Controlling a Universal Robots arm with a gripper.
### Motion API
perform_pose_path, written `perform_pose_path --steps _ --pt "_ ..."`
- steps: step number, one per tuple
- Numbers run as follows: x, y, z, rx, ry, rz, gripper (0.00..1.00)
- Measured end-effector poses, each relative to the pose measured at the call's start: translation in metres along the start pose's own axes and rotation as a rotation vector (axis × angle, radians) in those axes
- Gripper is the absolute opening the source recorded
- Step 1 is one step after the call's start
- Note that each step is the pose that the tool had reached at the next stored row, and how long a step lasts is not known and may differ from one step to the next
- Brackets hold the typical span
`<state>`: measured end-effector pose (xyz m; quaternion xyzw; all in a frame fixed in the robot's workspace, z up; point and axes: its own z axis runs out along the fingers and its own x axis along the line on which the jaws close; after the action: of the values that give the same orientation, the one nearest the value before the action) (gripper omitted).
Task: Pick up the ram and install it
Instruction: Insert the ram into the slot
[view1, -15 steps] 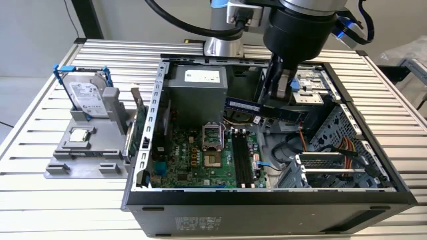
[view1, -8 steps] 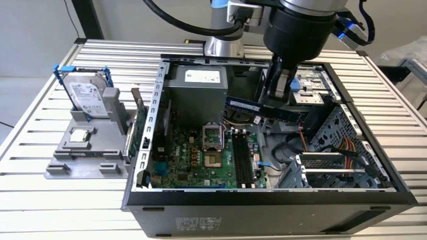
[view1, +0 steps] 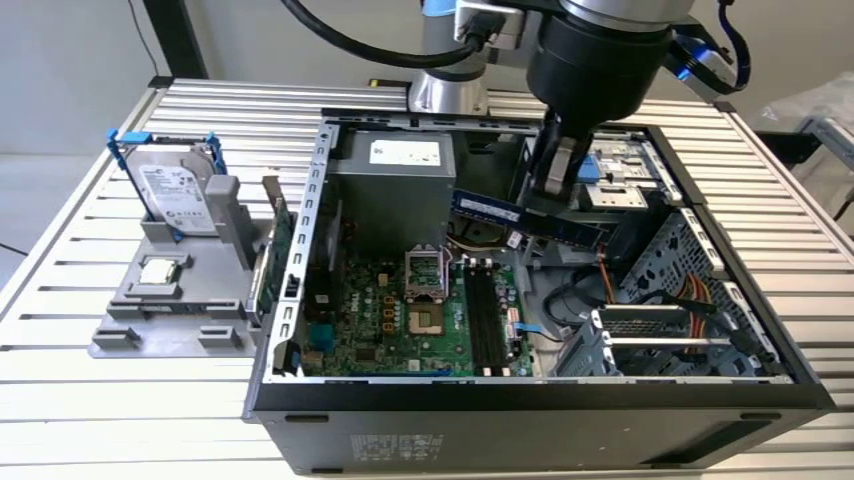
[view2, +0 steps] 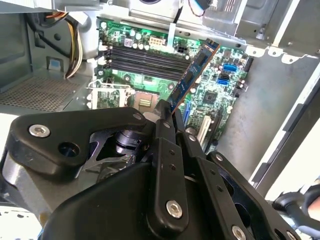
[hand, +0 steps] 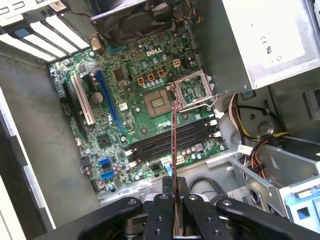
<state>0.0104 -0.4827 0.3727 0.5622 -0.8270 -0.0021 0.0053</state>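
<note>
My claw pinched the ram above the motherboard; in the exterior view the memory slots lay toward six o'clock of it. I judged keeping it parallel to a slot mattered most

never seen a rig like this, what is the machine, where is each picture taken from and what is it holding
A robot arm works over an open computer case on a slatted metal table. The exterior view comes from a camera off the arm; both wrist views come from cameras riding near its wrist, looking past the jaws at the motherboard. The jaws are shut on the ram, a thin memory stick, held above the motherboard, not yet in the black memory slots. On the exterior view's left, a grey holder carries a hard drive and a processor chip.
</note>
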Motion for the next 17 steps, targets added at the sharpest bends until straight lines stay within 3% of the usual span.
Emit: perform_pose_path --steps 17 --pt "-0.0006 0.0002 0.0 -0.0006 -0.0009 0.099 0.0"
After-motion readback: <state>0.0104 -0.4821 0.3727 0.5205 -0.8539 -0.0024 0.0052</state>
